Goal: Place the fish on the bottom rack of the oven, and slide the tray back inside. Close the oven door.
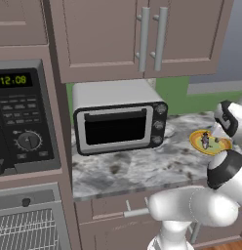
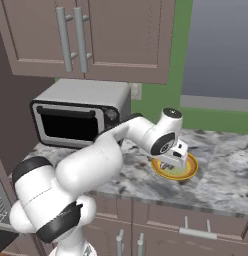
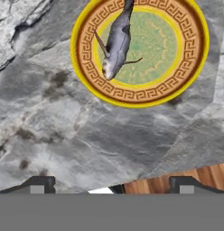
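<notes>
I am at the pickup step: my pincer hangs released and empty at the frame's bottom, the fish lies on its yellow plate at top centre, so next I judge I must close in over it.

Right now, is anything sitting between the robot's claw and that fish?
Nothing visible does. In the hand view the gripper hangs open above bare marble counter, and the fish lies uncovered on the yellow plate just ahead, with no other item in the gap.
</notes>
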